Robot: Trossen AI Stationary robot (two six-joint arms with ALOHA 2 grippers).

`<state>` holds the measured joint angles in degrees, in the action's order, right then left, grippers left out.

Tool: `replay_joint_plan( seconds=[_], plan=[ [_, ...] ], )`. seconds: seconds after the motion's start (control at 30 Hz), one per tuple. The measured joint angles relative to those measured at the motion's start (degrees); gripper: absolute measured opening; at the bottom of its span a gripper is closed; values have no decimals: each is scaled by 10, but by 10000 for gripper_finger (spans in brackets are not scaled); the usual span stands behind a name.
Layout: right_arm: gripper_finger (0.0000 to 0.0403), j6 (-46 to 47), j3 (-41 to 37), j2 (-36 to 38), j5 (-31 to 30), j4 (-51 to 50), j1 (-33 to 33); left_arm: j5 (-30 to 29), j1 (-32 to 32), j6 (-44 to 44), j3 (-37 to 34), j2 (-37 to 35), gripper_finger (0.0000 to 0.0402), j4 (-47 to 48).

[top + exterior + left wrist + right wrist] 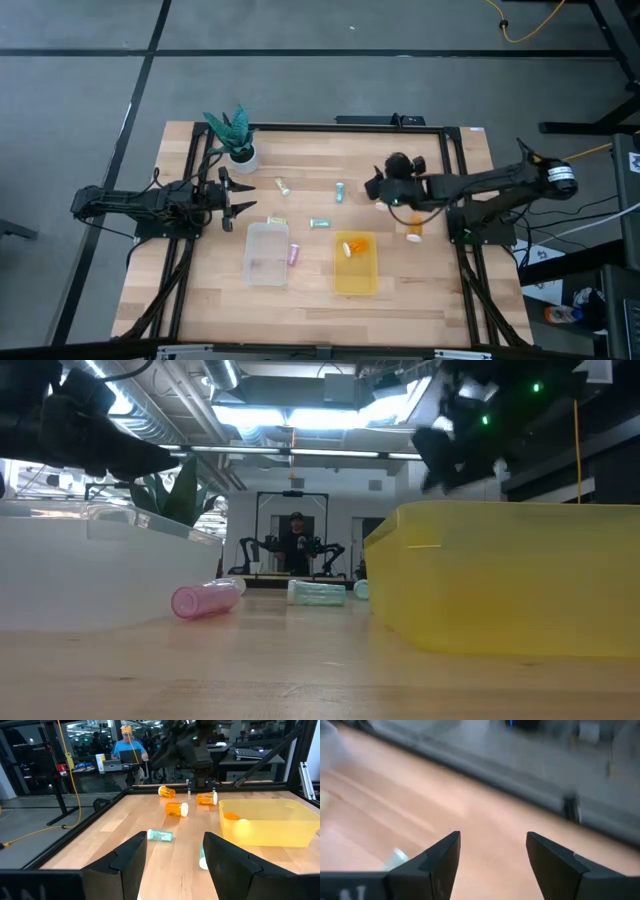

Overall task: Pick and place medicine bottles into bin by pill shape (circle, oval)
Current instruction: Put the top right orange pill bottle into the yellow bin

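At the far left of the table, your left gripper (243,207) waited with its fingers spread and nothing between them, pointed across the boards toward the bins. Just behind it stood the small potted green plant (234,134), clear of the work. Ahead of those open fingers lay a clear plastic rectangular bin (266,252), and touching or nearly touching that bin's right wall, a pink bottle on its side (294,254). Farther ahead lay a pale green bottle (283,186), a teal bottle (320,223) and another teal one (341,191), all loose on the wood, still unsorted by my reading.

Next came the translucent yellow rectangular bin (356,272), with an orange white-capped bottle (349,247) already inside near its back edge; I would judge one pill shape was being collected there.

Above and just behind that yellow bin you had the right gripper (376,187), raised off the table, jaws parted and empty in its wrist view, with bare wood and a pale bottle's end below. To me it looked between picks, free to reach either the teal bottles beside it or the orange bottle (414,232) lying near its own arm.

You were working on a light wooden plank tabletop (440,300) framed by black rails. Beyond it, the room showed grey floor, a yellow cable (64,750), desks with screens, and a person seated at a laptop (127,750).
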<state>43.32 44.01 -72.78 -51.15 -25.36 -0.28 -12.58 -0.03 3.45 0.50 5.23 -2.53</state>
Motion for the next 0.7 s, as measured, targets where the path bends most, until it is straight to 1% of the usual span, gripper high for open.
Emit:
replay_joint_plan(
  seconds=[0.07, 0.17, 0.3, 0.4, 0.47, 0.63, 0.7],
  plan=[
    [229, 72, 0, 4, 46, -83, -30, 0, 0, -1, 0, 0, 190, 0],
    [229, 186, 0, 4, 91, -213, -64, 0, 0, -2, 0, 0, 190, 0],
    [229, 305, 0, 4, 141, -329, -88, 0, 0, -3, 0, 0, 190, 0],
    [229, 343, 0, 4, 170, -365, -96, 0, 0, -5, 0, 2, 190, 0],
    [229, 344, 0, 4, 183, -371, -98, 0, 0, -12, 0, 11, 190, 0],
    [229, 344, 0, 4, 184, -370, -97, -2, 0, -29, 0, 54, 190, 0],
    [229, 344, 0, 4, 184, -370, -97, -14, 0, -50, 0, 77, 190, -1]
  ],
)
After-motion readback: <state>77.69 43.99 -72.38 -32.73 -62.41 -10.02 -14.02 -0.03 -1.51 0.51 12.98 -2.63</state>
